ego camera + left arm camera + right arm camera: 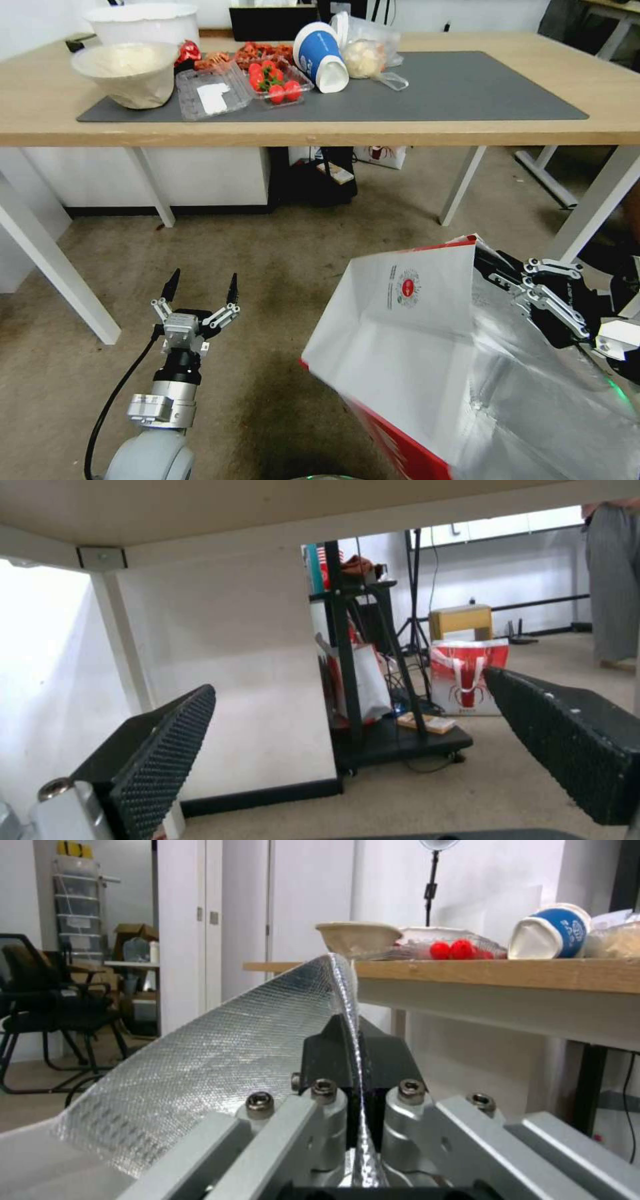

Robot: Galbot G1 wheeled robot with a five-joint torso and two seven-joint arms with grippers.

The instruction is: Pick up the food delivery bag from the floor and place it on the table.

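Note:
The food delivery bag (413,347), white with a round red logo, red side panel and silver foil lining, hangs tilted above the floor (280,267) at the lower right of the head view. My right gripper (497,270) is shut on its upper rim; in the right wrist view my right gripper (353,1040) pinches the bag's foil edge (220,1050) between its black fingers. My left gripper (201,288) stands open low over the carpet at the lower left, holding nothing; in its wrist view the left gripper (347,715) shows both ribbed pads spread wide. The table (467,130) spans the top, with a dark grey mat (467,87).
On the mat's left half sit a pale bowl (127,70), a white tub (143,20), clear trays of red fruit (273,80) and a tipped blue-and-white cup (320,57). White table legs (53,267) stand left and right. A small red-print bag (467,680) stands under the table beside a black rack (373,680).

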